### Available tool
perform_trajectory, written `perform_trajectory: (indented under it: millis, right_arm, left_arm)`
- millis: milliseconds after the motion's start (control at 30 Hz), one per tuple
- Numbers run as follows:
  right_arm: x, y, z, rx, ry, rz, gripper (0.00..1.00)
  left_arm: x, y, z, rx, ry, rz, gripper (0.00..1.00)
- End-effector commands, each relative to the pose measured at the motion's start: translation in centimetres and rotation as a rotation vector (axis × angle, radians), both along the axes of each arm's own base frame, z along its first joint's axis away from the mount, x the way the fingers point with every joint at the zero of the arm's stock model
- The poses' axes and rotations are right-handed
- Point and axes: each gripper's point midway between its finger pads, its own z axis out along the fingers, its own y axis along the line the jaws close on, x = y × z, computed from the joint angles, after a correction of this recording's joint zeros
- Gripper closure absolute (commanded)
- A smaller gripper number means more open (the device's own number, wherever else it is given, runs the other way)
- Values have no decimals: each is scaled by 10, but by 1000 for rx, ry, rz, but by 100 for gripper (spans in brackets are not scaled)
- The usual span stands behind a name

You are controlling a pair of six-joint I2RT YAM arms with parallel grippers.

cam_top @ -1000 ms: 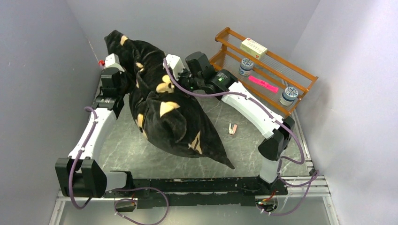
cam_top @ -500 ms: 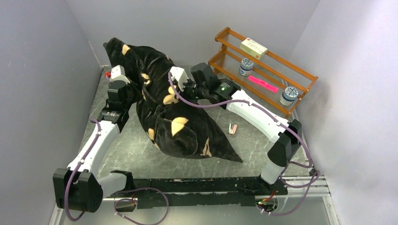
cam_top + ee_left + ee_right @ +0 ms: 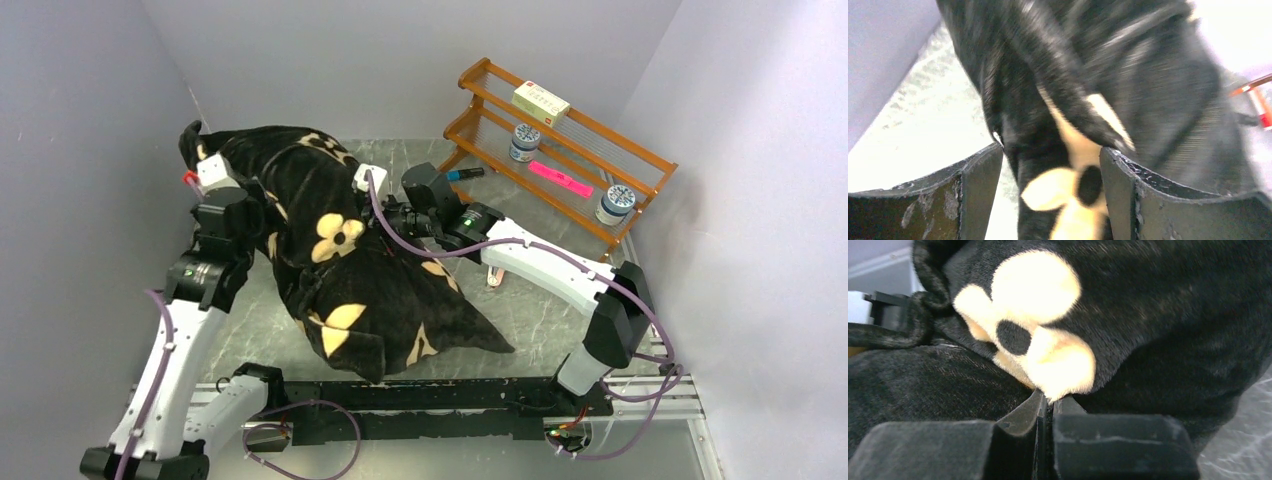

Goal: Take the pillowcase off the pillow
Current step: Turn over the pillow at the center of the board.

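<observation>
Right, the pillowcase sprawls, plump and bulging, across the left and middle of the desk. It sits between the two arms, with its far end bunched up near the left wall. Left hand: fingers spread wide, a black fold with a tan flower hanging loose between them, nothing clamped. Right hand: fingers pressed together, nipping the plush right at a tan petal on the cover's right side. The pillow itself is out of sight under the fabric.
</observation>
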Motion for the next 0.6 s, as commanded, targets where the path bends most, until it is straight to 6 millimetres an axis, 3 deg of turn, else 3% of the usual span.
perform_trajectory:
  millis: [0, 67, 100, 200, 367, 467, 567]
  right_arm:
    - [-22, 22, 33, 140, 89, 74, 100]
    - [-34, 29, 38, 147, 132, 126, 98]
    - [-43, 31, 38, 151, 154, 167, 92]
    - [-57, 32, 42, 166, 200, 224, 81]
    - [-43, 16, 43, 154, 221, 137, 68]
    - [-30, -1, 43, 151, 256, 83, 50]
    - [-19, -17, 40, 147, 262, 20, 31]
  left_arm:
    - [-25, 8, 66, 24, -113, 13, 23]
    - [-29, 4, 76, 24, -123, -27, 20]
    - [-28, -1, 78, 16, -125, -55, 20]
    - [-23, -24, 70, -25, -95, -169, 19]
    - [-16, -45, 19, -70, 74, -253, 19]
    - [-19, -44, -2, -67, 124, -249, 19]
    - [-23, -41, -7, -53, 123, -243, 19]
